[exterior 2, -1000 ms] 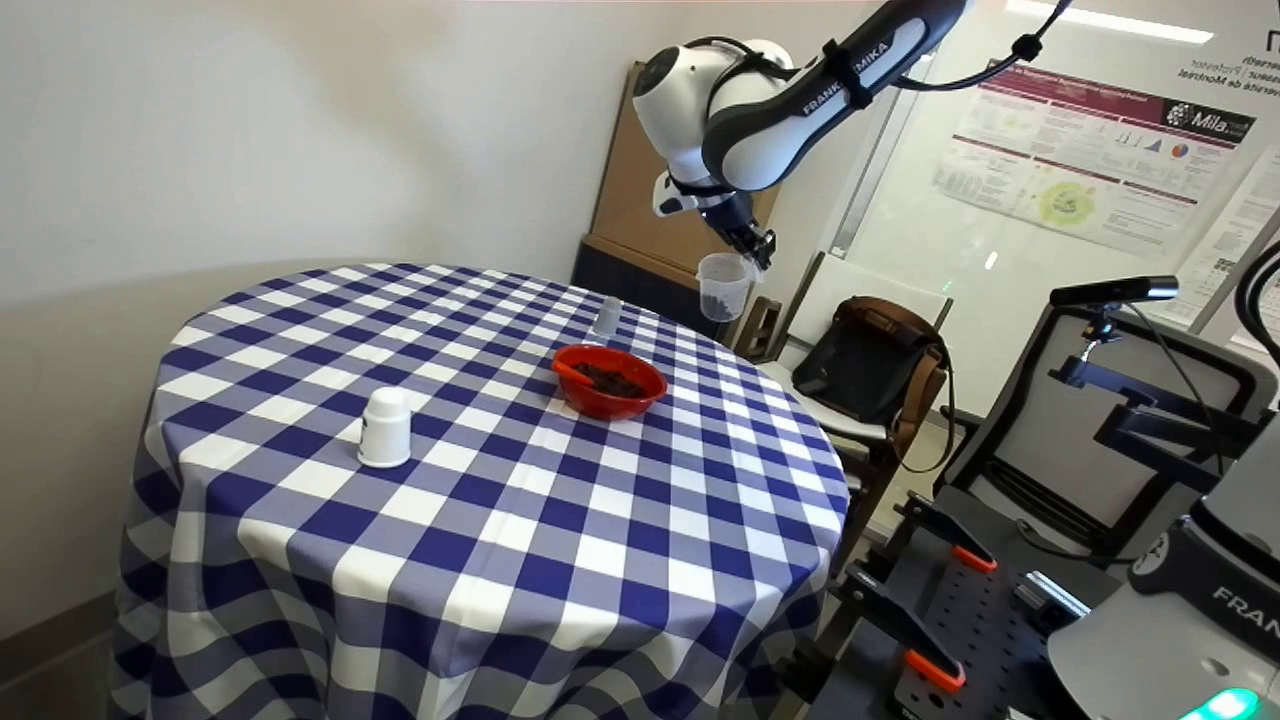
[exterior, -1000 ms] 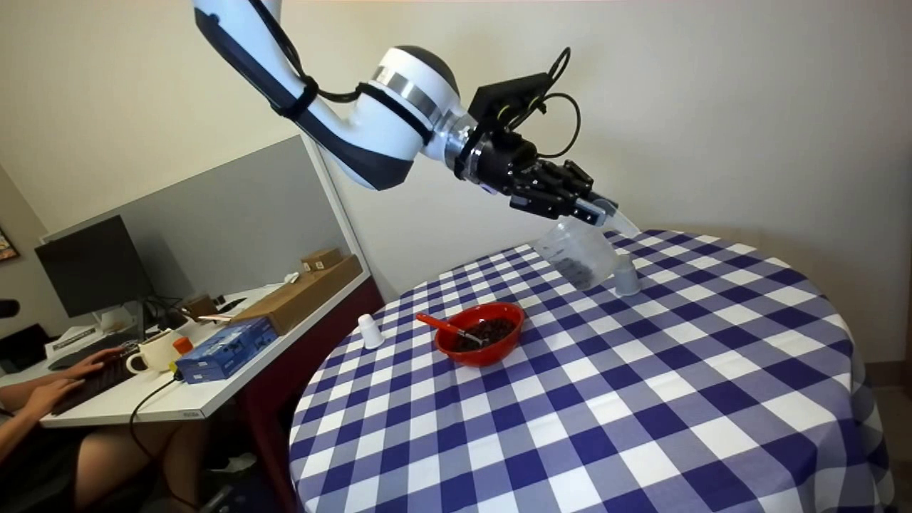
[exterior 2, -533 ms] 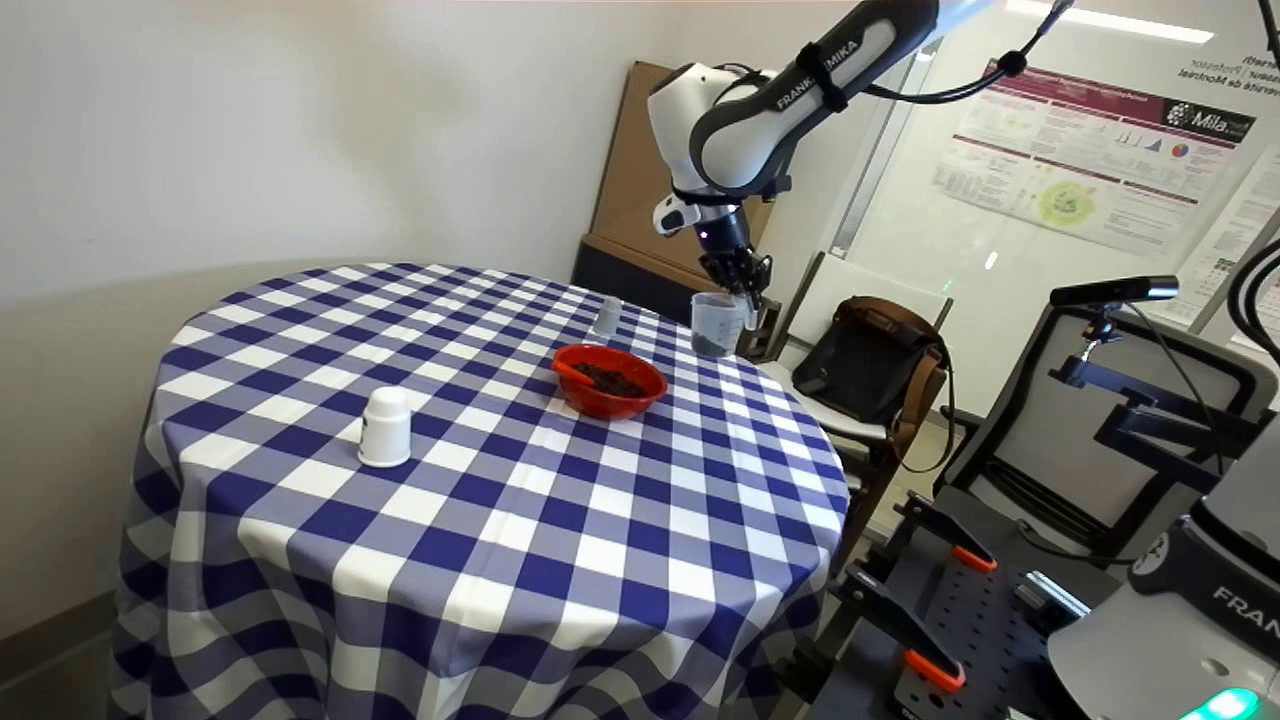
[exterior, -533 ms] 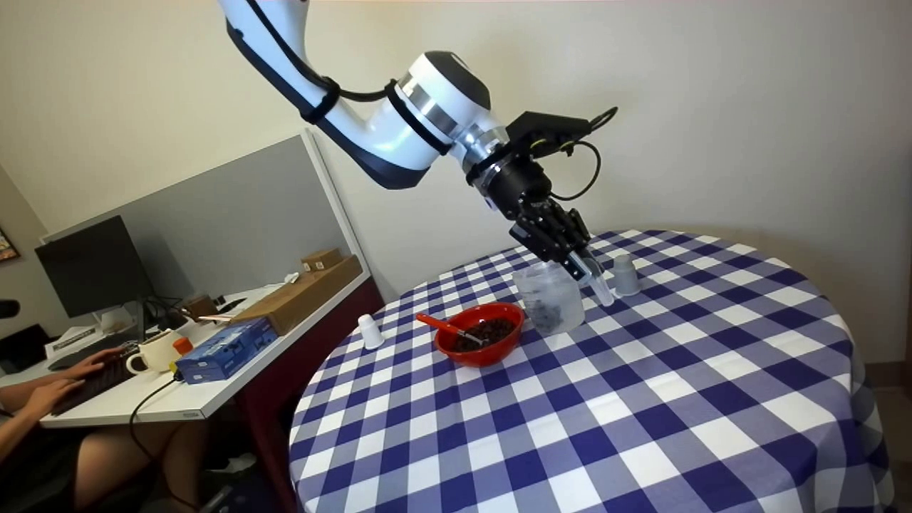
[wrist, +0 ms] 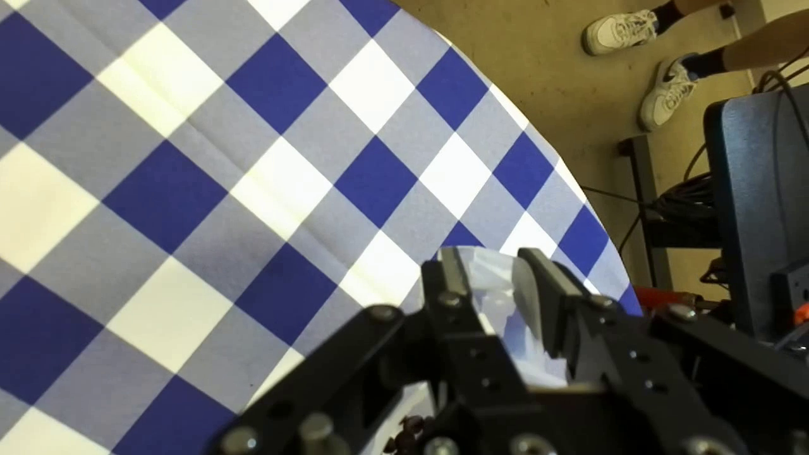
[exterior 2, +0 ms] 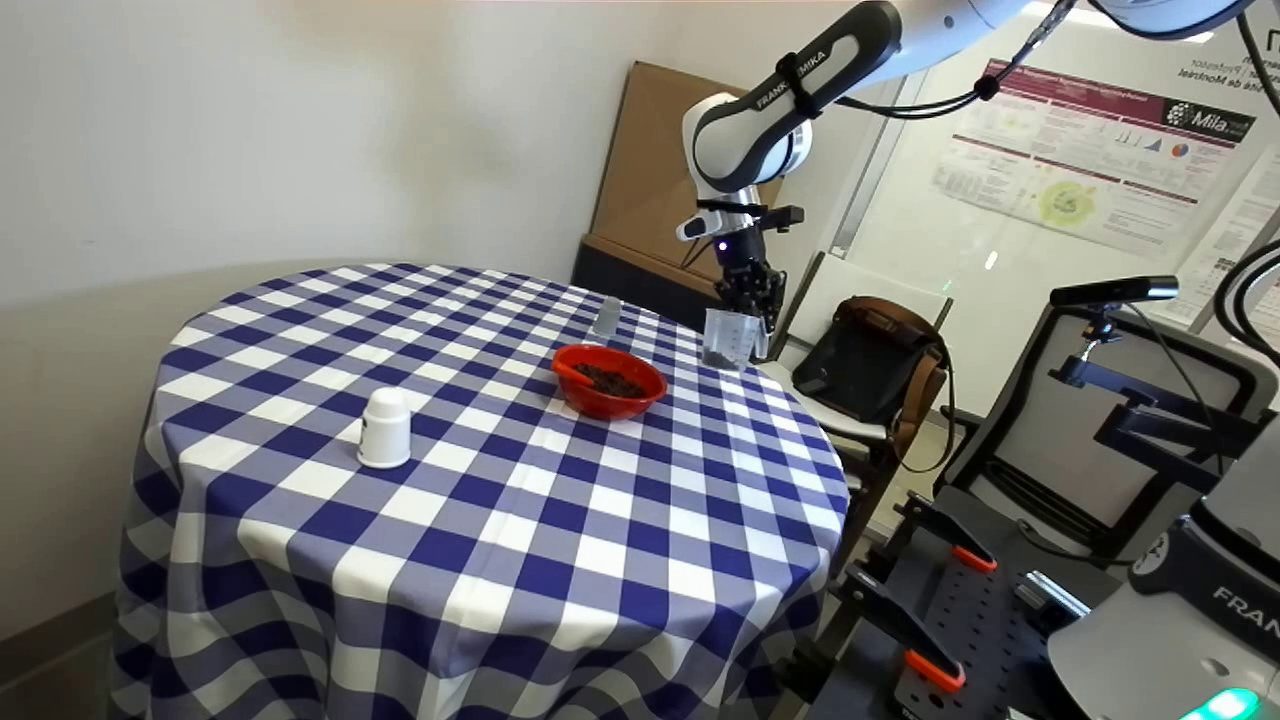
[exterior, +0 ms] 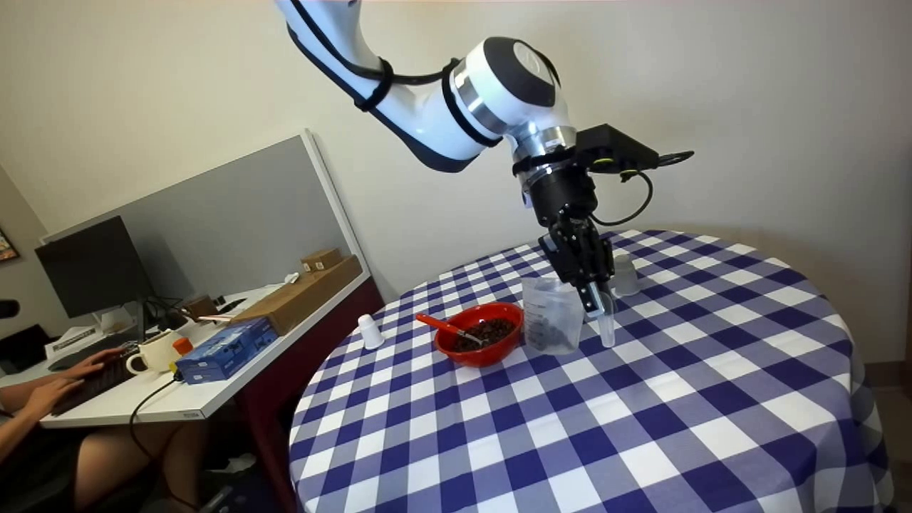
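Lowered and righted since earlier: clear measuring cup (exterior: 552, 317), near red bowl (exterior 2: 608, 406), handle (exterior: 605, 331) clamped in tool (wrist: 490, 278) (dark pieces (exterior: 547, 333) inside); grasp done, release apparently outstanding.

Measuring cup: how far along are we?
Looks done: some filling; the red bowl holds dark pieces. In hand: the gripper clasps the clear measuring cup by its handle. Left, probably: pouring from or setting down the cup, since dark bits show inside and the grip is closed.
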Controlling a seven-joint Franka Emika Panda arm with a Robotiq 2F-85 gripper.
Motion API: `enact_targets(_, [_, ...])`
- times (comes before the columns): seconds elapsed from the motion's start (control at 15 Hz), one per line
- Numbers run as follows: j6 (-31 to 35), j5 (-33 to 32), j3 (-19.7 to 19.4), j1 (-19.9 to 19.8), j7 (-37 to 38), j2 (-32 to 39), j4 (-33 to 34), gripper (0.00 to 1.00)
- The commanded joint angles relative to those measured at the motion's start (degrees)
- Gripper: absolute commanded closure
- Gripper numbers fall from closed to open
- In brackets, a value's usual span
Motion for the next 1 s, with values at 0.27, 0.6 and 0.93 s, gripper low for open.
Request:
enact_targets(0.27, [-0.50,0.19,-5.37,3.17,4.35,6.23,9.35,0.88])
enact_targets(0.6, [1.04,-0.57,-7.11,4.88,10.97,9.53,12.23,0.88])
enact_targets(0.93, [1.55,-0.51,-7.86,6.20,19.33,13.60,15.25,0.88])
